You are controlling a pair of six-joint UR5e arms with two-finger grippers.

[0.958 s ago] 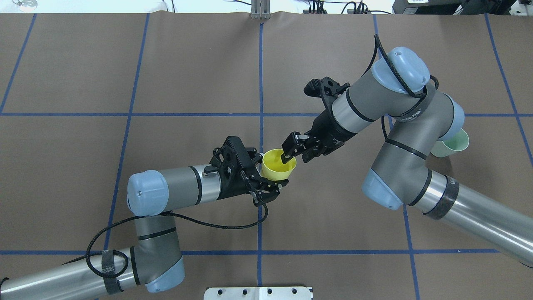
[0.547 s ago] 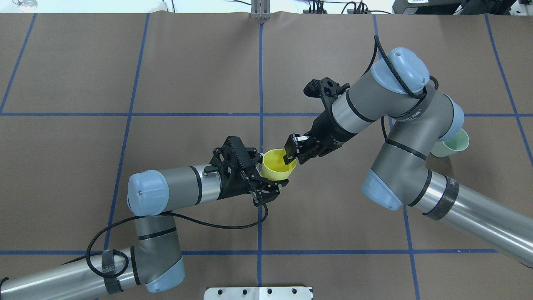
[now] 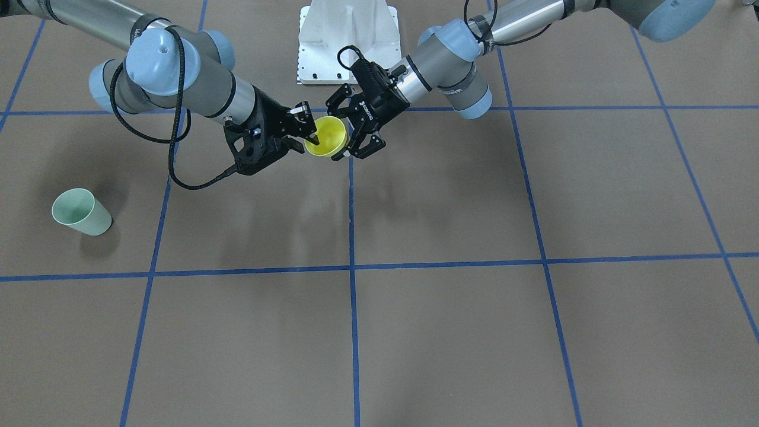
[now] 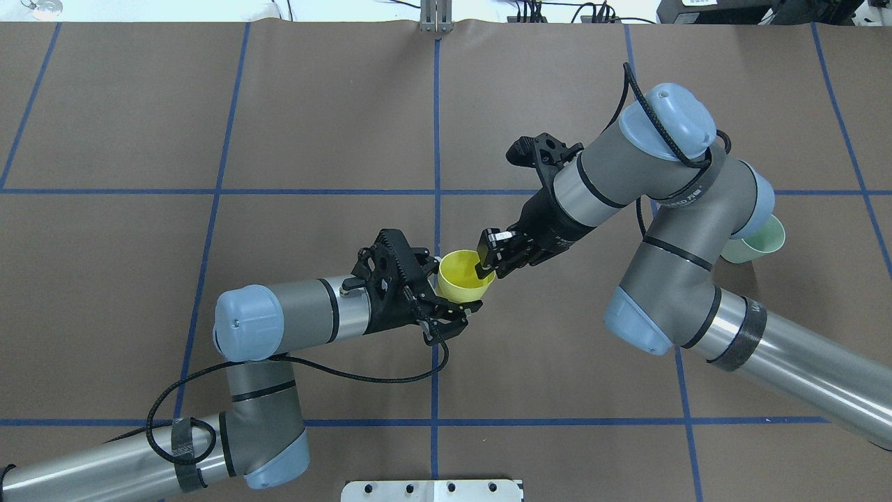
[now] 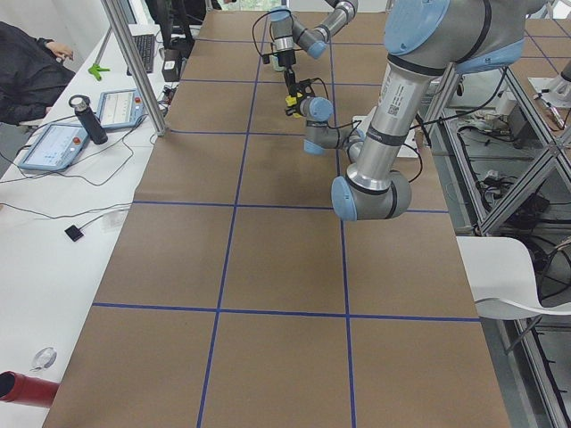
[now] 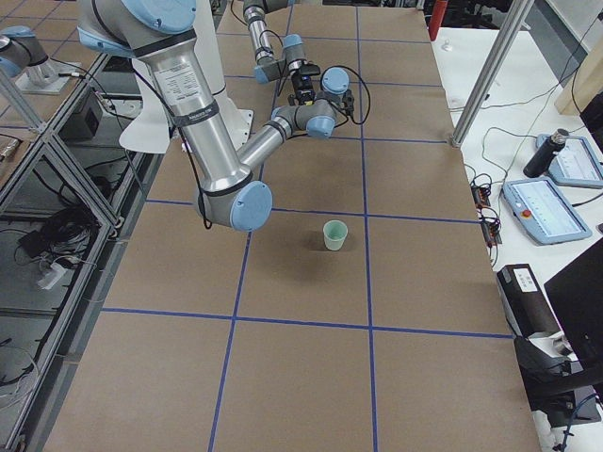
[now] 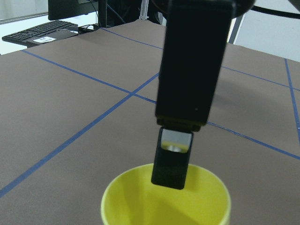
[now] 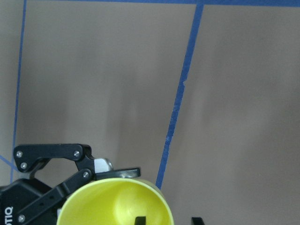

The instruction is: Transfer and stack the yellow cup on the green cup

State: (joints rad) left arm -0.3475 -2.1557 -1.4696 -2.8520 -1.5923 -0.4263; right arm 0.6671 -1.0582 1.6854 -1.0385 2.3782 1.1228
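Note:
The yellow cup (image 4: 463,275) is held in the air over the table's middle, mouth up and tilted; it also shows in the front view (image 3: 325,137). My left gripper (image 4: 456,298) is shut on its lower body. My right gripper (image 4: 490,263) is closing on the rim, with one finger inside the cup and one outside. The left wrist view shows that inner finger (image 7: 171,159) dipping into the cup (image 7: 164,206). The green cup (image 3: 80,212) stands upright on the table on my right side. It is partly hidden behind my right arm's elbow in the overhead view (image 4: 756,240).
A white mount plate (image 4: 432,490) sits at the table's near edge by the robot's base. Blue tape lines (image 4: 436,139) grid the brown table cover. Tablets and a bottle (image 6: 544,155) lie on the side bench. A person (image 5: 27,62) sits beyond the table.
My right gripper's fingers have narrowed around the yellow cup's rim, and its arm has shifted slightly toward the cup. My left gripper and the cup have stayed in place.

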